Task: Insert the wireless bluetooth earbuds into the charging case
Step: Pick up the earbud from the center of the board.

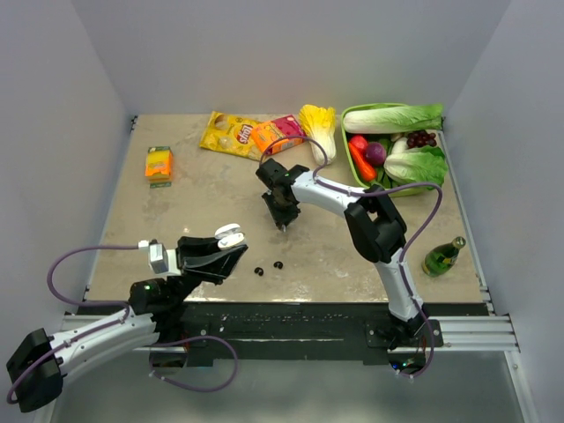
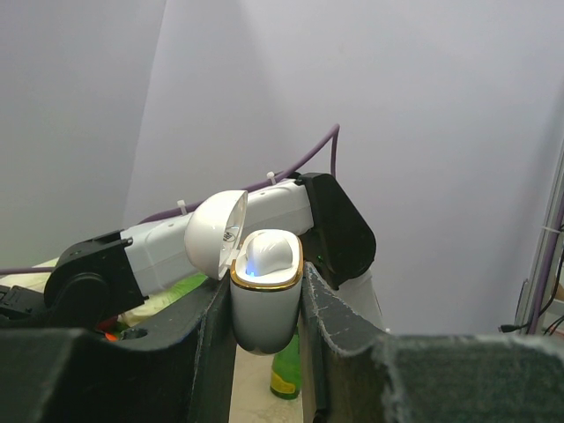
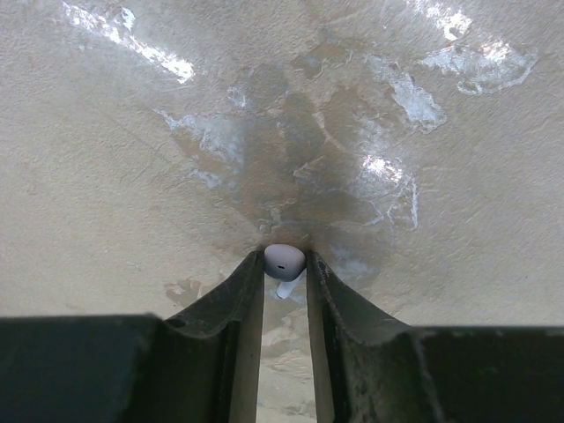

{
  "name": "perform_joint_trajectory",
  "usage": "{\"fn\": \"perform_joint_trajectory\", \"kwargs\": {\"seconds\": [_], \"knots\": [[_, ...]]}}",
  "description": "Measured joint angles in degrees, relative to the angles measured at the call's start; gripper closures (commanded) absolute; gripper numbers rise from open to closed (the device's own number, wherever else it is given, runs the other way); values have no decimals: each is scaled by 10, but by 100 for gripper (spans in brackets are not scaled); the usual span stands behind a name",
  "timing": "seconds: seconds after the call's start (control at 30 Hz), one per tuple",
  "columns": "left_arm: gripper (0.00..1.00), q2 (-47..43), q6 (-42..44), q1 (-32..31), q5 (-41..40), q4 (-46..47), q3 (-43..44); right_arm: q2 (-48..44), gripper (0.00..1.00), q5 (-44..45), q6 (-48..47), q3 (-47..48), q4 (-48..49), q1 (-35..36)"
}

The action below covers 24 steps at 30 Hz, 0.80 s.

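The right gripper [image 3: 284, 259] pinches a white earbud [image 3: 284, 263] between its two tips, right down on the beige table [image 3: 132, 176]. The left gripper [image 2: 267, 295] squeezes the white charging case [image 2: 263, 324] from both sides and holds it up in the air. The case lid [image 2: 214, 233] is flipped open, and a second white earbud [image 2: 269, 253] sits inside (a small blue light glows by it). Two black earbuds [image 1: 259, 270] lie on the table between the arms, near the case. Well off to the right stand a green bottle [image 1: 443, 256] and a green basket [image 1: 345, 123] of vegetables.
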Motion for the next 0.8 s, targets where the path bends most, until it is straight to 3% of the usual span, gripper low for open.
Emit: {"fn": "perform_joint_trajectory", "kwargs": {"seconds": [0.27, 0.47, 0.6, 0.8], "knots": [[100, 5, 0, 0, 0, 1, 0, -10, 99, -1, 0, -17, 17, 0], [100, 6, 0, 0, 0, 1, 0, -40, 100, -2, 5, -58, 45, 0], [100, -1, 5, 0, -1, 1, 0, -114, 100, 4, 8, -107, 67, 1], [100, -1, 20, 0, -5, 2, 0, -313, 100, 22, 7, -160, 154, 2]]}}
